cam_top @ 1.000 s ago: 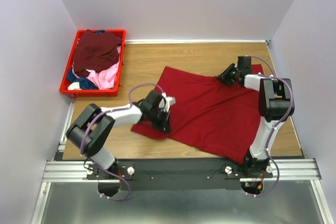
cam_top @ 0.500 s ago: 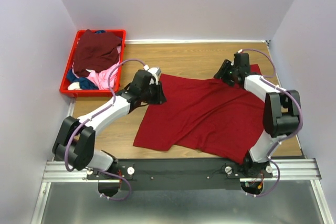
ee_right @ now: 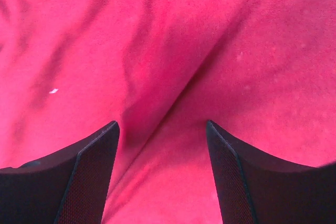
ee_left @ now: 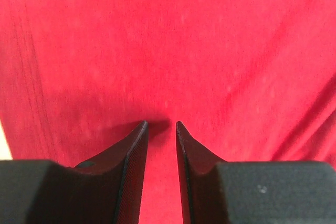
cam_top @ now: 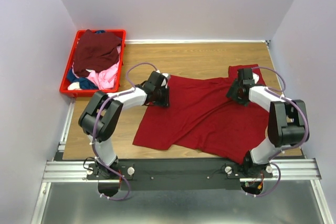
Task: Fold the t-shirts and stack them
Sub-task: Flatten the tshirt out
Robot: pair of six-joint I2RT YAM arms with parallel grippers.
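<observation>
Across the table (cam_top: pixel 199 59) lies the red t-shirt (cam_top: pixel 205 116); left gripper (ee_left: pixel 161 124) ajar, right gripper (ee_right: pixel 161 124) wide, empty.

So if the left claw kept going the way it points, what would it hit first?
Most likely the red t-shirt: its cloth fills the view just beyond the slightly parted tips of the left gripper. How near, I cannot tell.

The right gripper (ee_right: pixel 161 124) hangs with jaws wide apart, close over the red t-shirt (ee_right: pixel 247 45) — a soft crease runs up from between its fingertips.
</observation>
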